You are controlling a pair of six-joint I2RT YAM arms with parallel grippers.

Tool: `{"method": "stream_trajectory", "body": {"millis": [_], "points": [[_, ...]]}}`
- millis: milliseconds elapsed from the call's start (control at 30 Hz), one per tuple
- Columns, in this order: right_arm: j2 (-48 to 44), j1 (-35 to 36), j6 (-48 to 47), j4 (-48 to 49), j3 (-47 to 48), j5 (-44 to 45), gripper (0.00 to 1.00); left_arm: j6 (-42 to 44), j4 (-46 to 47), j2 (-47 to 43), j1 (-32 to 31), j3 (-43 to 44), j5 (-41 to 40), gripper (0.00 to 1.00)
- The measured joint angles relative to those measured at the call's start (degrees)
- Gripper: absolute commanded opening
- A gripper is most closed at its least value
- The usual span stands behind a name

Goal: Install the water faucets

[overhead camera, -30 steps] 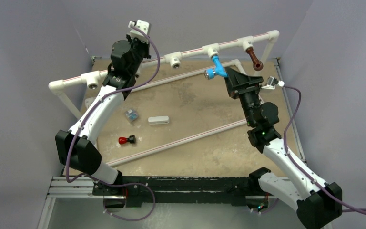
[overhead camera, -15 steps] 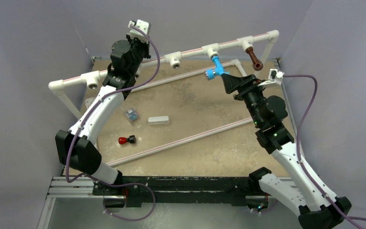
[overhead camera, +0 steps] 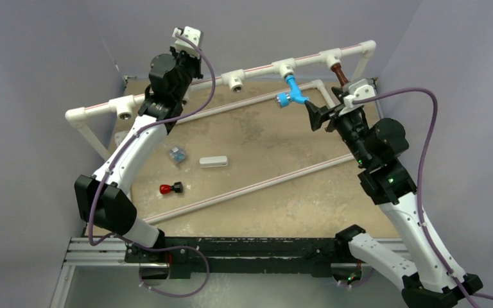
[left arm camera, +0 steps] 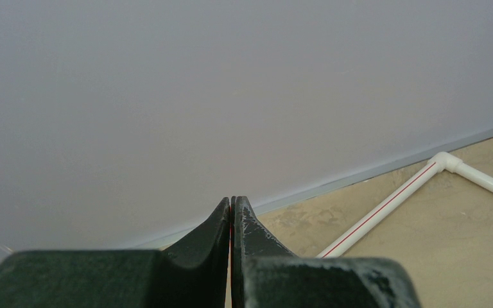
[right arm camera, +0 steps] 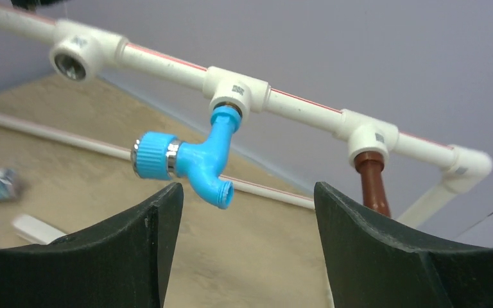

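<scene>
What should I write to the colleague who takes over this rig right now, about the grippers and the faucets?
Left gripper: shut, empty, raised, facing the wall.
Right gripper: open, empty, facing the blue faucet, apart from it.
Done: blue faucet and brown faucet sit in neighbouring tee fittings on the pipe rail.
To do: three tee fittings are empty; a red-and-black part lies on the table, perhaps for one.
</scene>
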Motion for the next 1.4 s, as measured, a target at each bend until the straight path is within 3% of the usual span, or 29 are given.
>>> {"method": "stream_trajectory", "body": {"millis": [433,633,933,1100,1400], "points": [[0.0,10.7,-40.3,-3.4,-2.6,1.1,0.78,0.0,0.0,0.0,0.0,0.0,0.0,0.00],[2.1,17.0,-56.6,5.2,-10.1,9.7,0.78,0.0,0.0,0.0,0.0,0.0,0.0,0.00],[7.5,17.9,-74.0,21.8,-16.4,18.0,0.75,0.0,0.0,0.0,0.0,0.0,0.0,0.00],[10.8,17.9,-77.3,28.9,-16.4,19.1,0.63,0.0,0.0,0.0,0.0,0.0,0.0,0.00],[15.1,17.9,-77.2,33.8,-16.4,21.6,0.24,0.0,0.1,0.1,0.0,0.0,0.0,0.00]]}}
